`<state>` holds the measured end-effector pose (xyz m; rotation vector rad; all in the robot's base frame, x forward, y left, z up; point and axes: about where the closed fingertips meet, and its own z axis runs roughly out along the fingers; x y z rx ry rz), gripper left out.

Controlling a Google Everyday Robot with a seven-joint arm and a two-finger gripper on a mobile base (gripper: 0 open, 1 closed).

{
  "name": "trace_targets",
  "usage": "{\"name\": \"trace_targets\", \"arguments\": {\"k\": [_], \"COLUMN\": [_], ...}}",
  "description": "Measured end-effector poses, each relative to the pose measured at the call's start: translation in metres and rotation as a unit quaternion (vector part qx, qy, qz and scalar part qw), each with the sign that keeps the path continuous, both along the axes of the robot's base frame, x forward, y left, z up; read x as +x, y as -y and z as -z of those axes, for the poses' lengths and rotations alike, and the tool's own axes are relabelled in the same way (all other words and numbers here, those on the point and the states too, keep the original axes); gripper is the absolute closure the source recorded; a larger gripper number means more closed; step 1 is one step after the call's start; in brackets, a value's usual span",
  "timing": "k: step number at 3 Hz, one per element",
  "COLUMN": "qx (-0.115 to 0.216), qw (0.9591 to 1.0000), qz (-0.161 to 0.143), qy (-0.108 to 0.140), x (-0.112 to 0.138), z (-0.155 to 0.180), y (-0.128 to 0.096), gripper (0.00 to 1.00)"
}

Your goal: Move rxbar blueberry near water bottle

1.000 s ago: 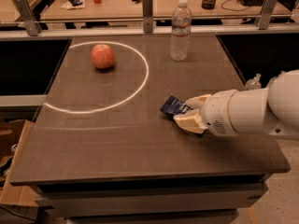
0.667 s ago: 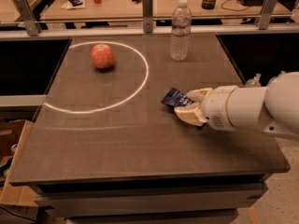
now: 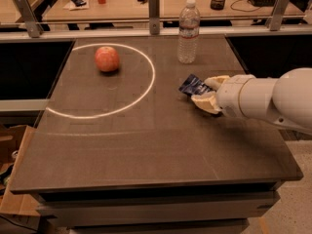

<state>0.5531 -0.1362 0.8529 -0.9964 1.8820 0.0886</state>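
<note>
The gripper was on the right side of the dark table, at the end of a fat white arm that reached in from the right edge. Its two pale fingers were closed around one end of the rxbar blueberry, one finger above it and one below. The bar was dark blue and shiny, and its free end stuck out up and to the left, a bit tilted (I could not tell if that end touched the table). The water bottle stood upright near the back edge of the table, behind the bar and a little to its left, with a gap of bare table between them. A red apple sat far off to the left, inside a thin white ring drawn on the table top. The bar and the gripper were outside that ring, just to the right of it. A cardboard box sat on the floor at the lower left.
</note>
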Motion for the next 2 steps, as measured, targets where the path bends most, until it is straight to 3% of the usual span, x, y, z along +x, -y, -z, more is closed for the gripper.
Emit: {"name": "trace_targets", "arguments": {"k": [1,2], "qx": [-0.054,-0.053], "qw": [0.9983,0.9984], "qz": [0.008,0.008], "qy": [0.021,0.021], "x": [0.0164,0.0162], "z": [-0.0096,-0.0100], "y": [0.0248,0.0242], "gripper": [1.00,1.00]}}
